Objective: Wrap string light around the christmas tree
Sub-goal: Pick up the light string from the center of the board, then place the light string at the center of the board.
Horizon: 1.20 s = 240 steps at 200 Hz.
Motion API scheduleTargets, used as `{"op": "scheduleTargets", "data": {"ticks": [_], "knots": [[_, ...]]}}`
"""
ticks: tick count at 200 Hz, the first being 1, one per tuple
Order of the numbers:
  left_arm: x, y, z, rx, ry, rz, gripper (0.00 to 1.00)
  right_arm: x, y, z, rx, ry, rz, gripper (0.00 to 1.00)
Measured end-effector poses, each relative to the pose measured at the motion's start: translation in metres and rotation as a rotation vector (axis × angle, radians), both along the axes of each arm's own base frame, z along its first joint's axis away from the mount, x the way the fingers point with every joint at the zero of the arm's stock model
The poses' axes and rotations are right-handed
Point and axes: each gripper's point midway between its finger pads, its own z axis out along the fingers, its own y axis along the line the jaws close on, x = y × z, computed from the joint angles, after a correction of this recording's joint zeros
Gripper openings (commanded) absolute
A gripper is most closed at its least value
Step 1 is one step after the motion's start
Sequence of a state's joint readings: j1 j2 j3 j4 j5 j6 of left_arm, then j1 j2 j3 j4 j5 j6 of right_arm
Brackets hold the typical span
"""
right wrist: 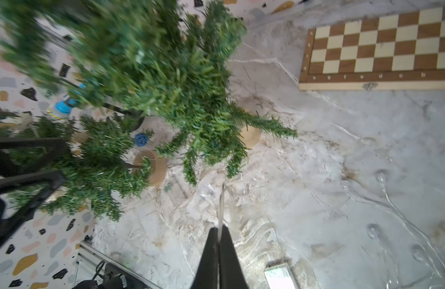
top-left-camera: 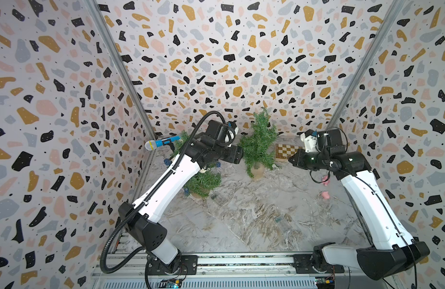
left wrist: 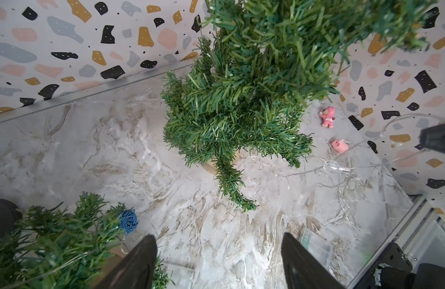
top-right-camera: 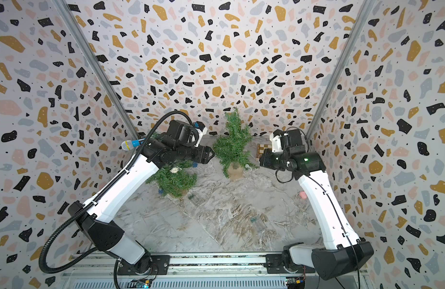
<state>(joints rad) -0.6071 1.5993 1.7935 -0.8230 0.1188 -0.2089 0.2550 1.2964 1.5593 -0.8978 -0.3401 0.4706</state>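
**Right gripper (right wrist: 219, 229) clamped on string light (right wrist: 222, 200); left gripper (left wrist: 219, 239) wide beside christmas tree (left wrist: 236, 112)**

In both top views the christmas tree (top-left-camera: 259, 140) stood upright in its tan pot (top-left-camera: 257, 172) towards the back of the marble table (top-left-camera: 241, 215), between the two arms. The left gripper (top-right-camera: 211, 154) hung just beside the foliage on one side. The right gripper (top-right-camera: 262, 157) was near it on the other. From above I could not tell how either pair of jaws stood. One clear bulb of the string light (top-left-camera: 274, 165) showed just beside the pot. A second tree (top-left-camera: 203, 181) sat under the left arm, with a toy microphone (top-left-camera: 161, 143) behind it. A chessboard (top-left-camera: 286, 150) lay at the back, and two pink toys (top-left-camera: 325, 194) lay by the right arm.

The left wrist view showed that gripper's two black fingers (left wrist: 143, 262) far apart, with only bare table between them. The tree filled the middle of the view. Past it, clear wire and bulbs of the string light (left wrist: 334, 166) lay tangled on the table near the pink toys (left wrist: 339, 146). A blue ball (left wrist: 128, 220) sat on the second tree (left wrist: 53, 237).

In the right wrist view the fingers were pressed together. A thin clear strand of the light ran out from their tips towards the tree's (right wrist: 178, 87) lower branches. More wire trailed loose over the table beside the chessboard (right wrist: 379, 47).
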Motion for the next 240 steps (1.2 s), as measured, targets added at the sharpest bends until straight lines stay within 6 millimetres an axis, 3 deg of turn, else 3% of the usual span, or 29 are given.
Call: {"op": "scheduleTargets", "data": {"ticks": [33, 62, 80, 101, 122, 142, 159, 182, 213, 240], "knots": [[-0.011, -0.005, 0.003, -0.024, 0.017, -0.029, 0.76, 0.007, 0.019, 0.013, 0.103, -0.022, 0.073, 0.0], [-0.027, -0.01, 0.003, -0.04, 0.032, -0.066, 0.76, 0.002, 0.033, -0.004, 0.148, 0.023, 0.119, 0.0], [-0.032, -0.012, 0.0, -0.038, 0.04, -0.075, 0.76, -0.011, 0.044, -0.03, 0.165, 0.086, 0.144, 0.0], [-0.031, -0.013, -0.001, -0.037, 0.043, -0.076, 0.76, -0.042, 0.065, -0.072, 0.186, 0.189, 0.187, 0.01], [-0.03, -0.015, -0.003, -0.038, 0.046, -0.074, 0.75, -0.074, 0.081, -0.114, 0.178, 0.296, 0.233, 0.14], [-0.028, -0.016, -0.005, -0.038, 0.048, -0.074, 0.75, -0.089, 0.084, -0.144, 0.152, 0.376, 0.242, 0.37], [-0.026, -0.018, -0.006, -0.04, 0.047, -0.076, 0.75, -0.081, 0.071, -0.152, 0.152, 0.395, 0.196, 0.54], [-0.026, -0.018, -0.01, -0.035, 0.049, -0.078, 0.75, -0.059, 0.037, -0.149, 0.149, 0.373, 0.106, 0.6], [-0.026, -0.018, -0.015, -0.024, 0.049, -0.086, 0.76, -0.027, -0.037, -0.154, 0.077, 0.358, -0.135, 0.65], [-0.026, -0.018, -0.015, -0.015, 0.041, -0.098, 0.76, -0.016, -0.106, -0.172, -0.016, 0.361, -0.396, 0.7]]}}
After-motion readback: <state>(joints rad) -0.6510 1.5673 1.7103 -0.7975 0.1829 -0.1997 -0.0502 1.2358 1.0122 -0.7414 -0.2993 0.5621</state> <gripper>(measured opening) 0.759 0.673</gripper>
